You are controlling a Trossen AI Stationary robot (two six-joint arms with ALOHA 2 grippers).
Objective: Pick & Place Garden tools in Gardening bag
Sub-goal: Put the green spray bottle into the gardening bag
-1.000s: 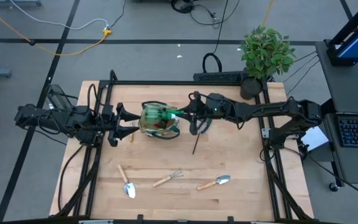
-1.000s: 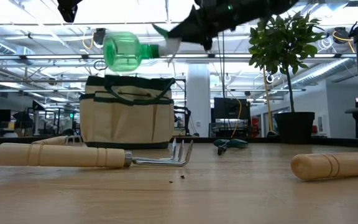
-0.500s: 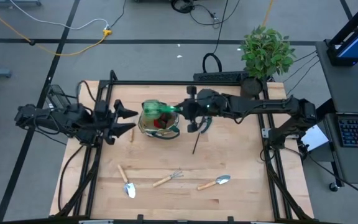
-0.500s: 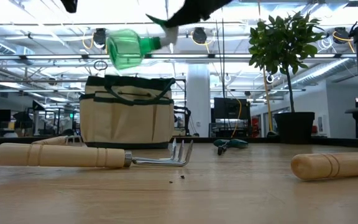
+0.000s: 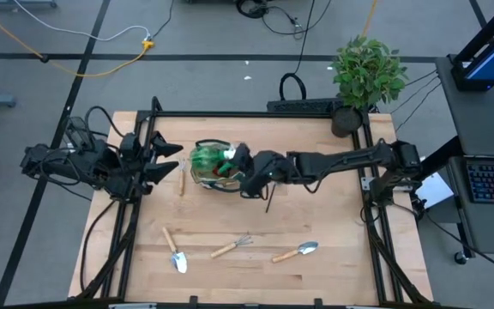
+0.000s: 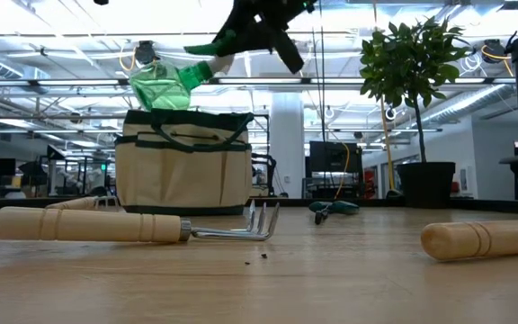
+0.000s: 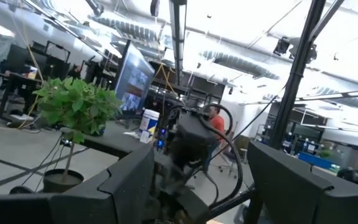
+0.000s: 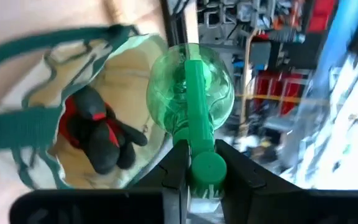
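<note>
The green spray bottle [image 5: 205, 159] hangs over the open top of the tan gardening bag [image 5: 221, 178], held by my right gripper [image 5: 241, 168]. In the low view the bottle [image 6: 158, 84] slants body-down above the bag [image 6: 184, 162]. The right wrist view shows the bottle [image 8: 190, 93] and a red-black glove [image 8: 95, 134] lying inside the bag. My left gripper [image 5: 165, 159] is open and empty, left of the bag. Two trowels [image 5: 175, 252] [image 5: 296, 251] and a hand rake [image 5: 232, 247] lie near the front. A thin dark stick [image 5: 269, 199] lies under my right arm. My right gripper pinches the bottle's green spray head [image 8: 202, 163] between its two fingers [image 8: 174, 167]. It comes from the table's right, slanting down, and the bottle runs on along the fingers. The bottle is lifted clear above the bag's opening, its round body [image 6: 156, 87] tilted down.
A potted plant [image 5: 365, 73] stands at the far right corner. Pruning shears [image 6: 331, 209] lie right of the bag. A short wooden piece [image 5: 181, 180] lies left of the bag. Black frame rails [image 5: 230, 114] border the table. Bare wood shows between bag and front tools.
My right gripper has moved toward the table's left and near edge and tipped downward. The bottle has gone from level to slanting, its body now lower over the bag. My left gripper has drawn back a little toward the left edge, staying open.
</note>
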